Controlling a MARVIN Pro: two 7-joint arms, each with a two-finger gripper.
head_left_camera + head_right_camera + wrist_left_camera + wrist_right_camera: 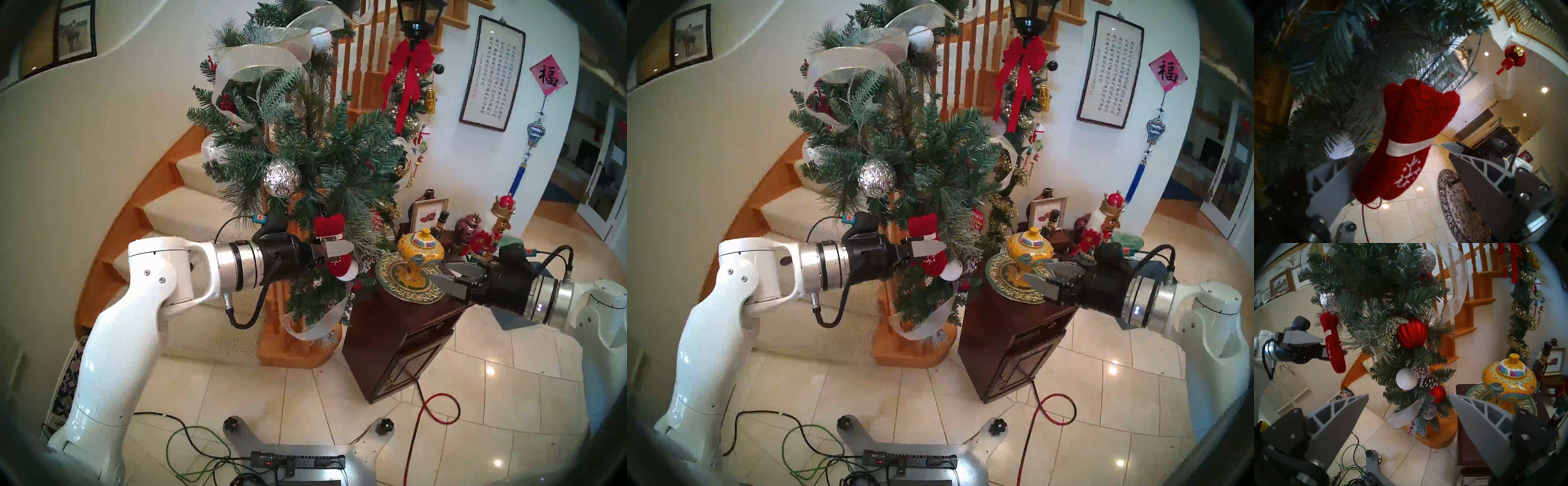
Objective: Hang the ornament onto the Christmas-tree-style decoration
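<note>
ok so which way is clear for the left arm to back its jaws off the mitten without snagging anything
Judging by the views, back toward the carpeted stairs looks free: only bare steps border the left gripper there. Ahead is crowded: the mitten sits between its open jaws, hanging against the garland, with the silver ball above.

One red mitten ornament (1332, 343) hangs on one pine garland (1383, 299). The garland bears two red balls (1412, 333) and several white and silver balls (1426, 260). Two grippers appear: left gripper (1322, 346), right gripper (1407, 401).
</note>
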